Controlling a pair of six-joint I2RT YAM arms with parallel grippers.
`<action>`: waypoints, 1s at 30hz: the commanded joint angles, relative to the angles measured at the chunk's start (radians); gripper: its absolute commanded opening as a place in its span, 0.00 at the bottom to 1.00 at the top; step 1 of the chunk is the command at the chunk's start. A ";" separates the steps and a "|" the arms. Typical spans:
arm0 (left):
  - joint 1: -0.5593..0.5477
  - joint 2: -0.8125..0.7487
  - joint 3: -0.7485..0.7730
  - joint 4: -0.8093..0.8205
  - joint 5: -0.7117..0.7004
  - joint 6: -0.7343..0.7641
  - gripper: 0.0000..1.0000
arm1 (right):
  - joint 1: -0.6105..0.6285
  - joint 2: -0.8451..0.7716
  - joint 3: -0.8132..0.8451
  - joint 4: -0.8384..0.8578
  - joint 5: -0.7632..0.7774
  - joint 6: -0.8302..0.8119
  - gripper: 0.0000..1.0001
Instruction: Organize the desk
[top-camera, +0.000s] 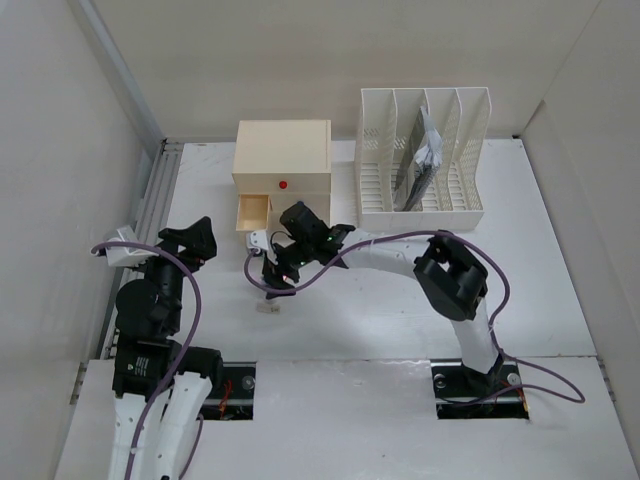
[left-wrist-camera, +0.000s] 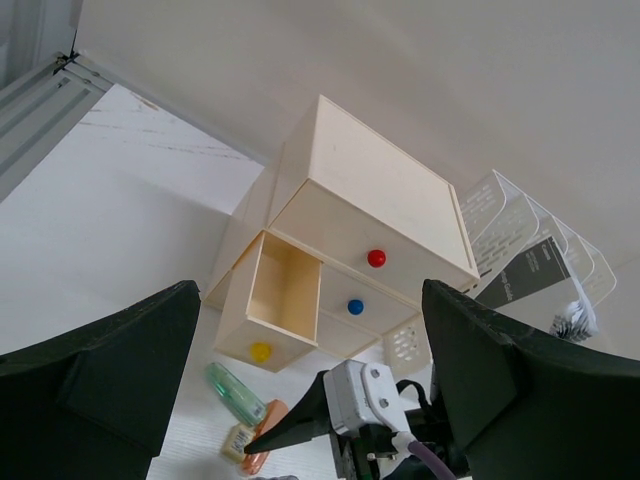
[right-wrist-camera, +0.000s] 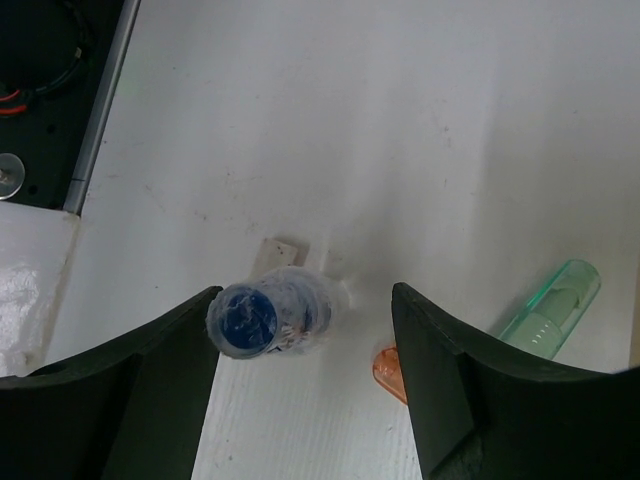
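Observation:
The desk (top-camera: 380, 310) is a white tabletop with pale walls around it. My right gripper (top-camera: 275, 272) is open, reaching left in front of the cream drawer box (top-camera: 282, 155). In the right wrist view the gripper (right-wrist-camera: 307, 295) hangs over a small clear jar with a blue lid (right-wrist-camera: 268, 318), which sits close to the left finger. An orange piece (right-wrist-camera: 388, 372) and a green tube (right-wrist-camera: 555, 300) lie beside it. My left gripper (top-camera: 197, 240) is open and empty at the left; its wrist view (left-wrist-camera: 310, 290) faces the box's open drawer (left-wrist-camera: 280, 300).
A white slotted file rack (top-camera: 420, 160) holding dark booklets stands at the back right. The drawer box has red (left-wrist-camera: 376, 258), blue (left-wrist-camera: 355, 307) and yellow (left-wrist-camera: 260, 351) knobs. A small cream tag (right-wrist-camera: 278, 250) lies on the desk. A metal rail (top-camera: 150, 200) runs along the left edge.

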 joint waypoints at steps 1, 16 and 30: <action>-0.008 -0.013 0.033 0.020 -0.005 0.010 0.92 | 0.023 0.016 0.048 0.007 -0.005 0.010 0.72; -0.008 -0.013 0.053 0.011 -0.005 0.010 0.92 | 0.041 -0.022 0.094 -0.086 0.044 -0.021 0.16; -0.008 -0.055 0.122 -0.051 -0.083 -0.017 0.92 | 0.051 -0.176 0.314 -0.267 0.208 -0.124 0.12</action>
